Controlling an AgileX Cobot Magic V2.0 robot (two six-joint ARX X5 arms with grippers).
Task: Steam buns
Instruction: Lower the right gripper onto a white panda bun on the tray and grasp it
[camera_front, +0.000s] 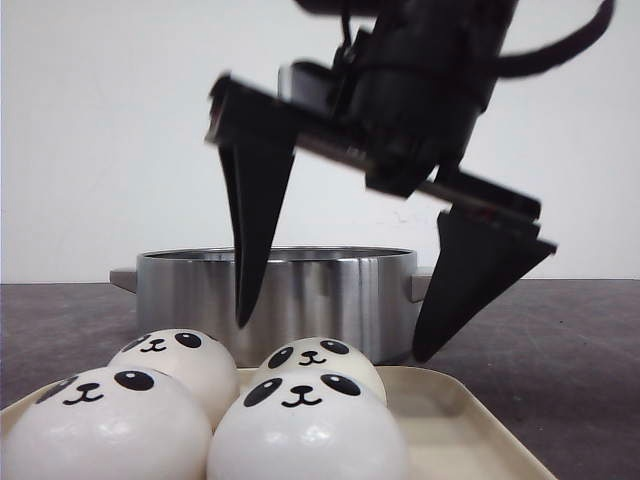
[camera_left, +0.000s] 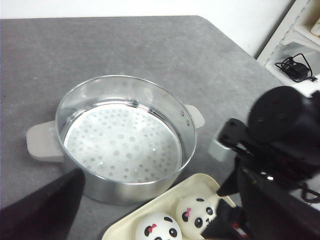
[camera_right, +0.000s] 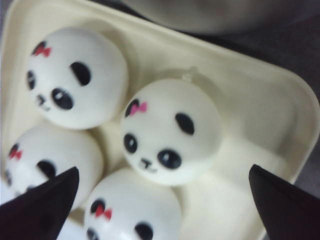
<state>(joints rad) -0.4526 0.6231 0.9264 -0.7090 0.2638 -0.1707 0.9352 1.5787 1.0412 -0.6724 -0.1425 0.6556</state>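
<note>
- Buns (camera_right: 170, 132): four, clustered on your cream tray (camera_right: 260, 100), handy for loading.
- Right gripper (camera_front: 335, 340): fingers spread wide above them, empty.
- Left gripper: finger state cannot be told.
- Steamer pot (camera_left: 122, 137): empty behind tray.

Four buns (camera_front: 300, 425) sit close together on a tray (camera_front: 470, 430) at the front of the table (camera_front: 580, 330), with a pot (camera_front: 320, 290) just behind it and the right gripper (camera_front: 335, 340) above the buns.

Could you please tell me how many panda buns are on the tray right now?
4, all on the cream tray: front-left bun, front-right bun, back-left bun, back-right bun.
</note>
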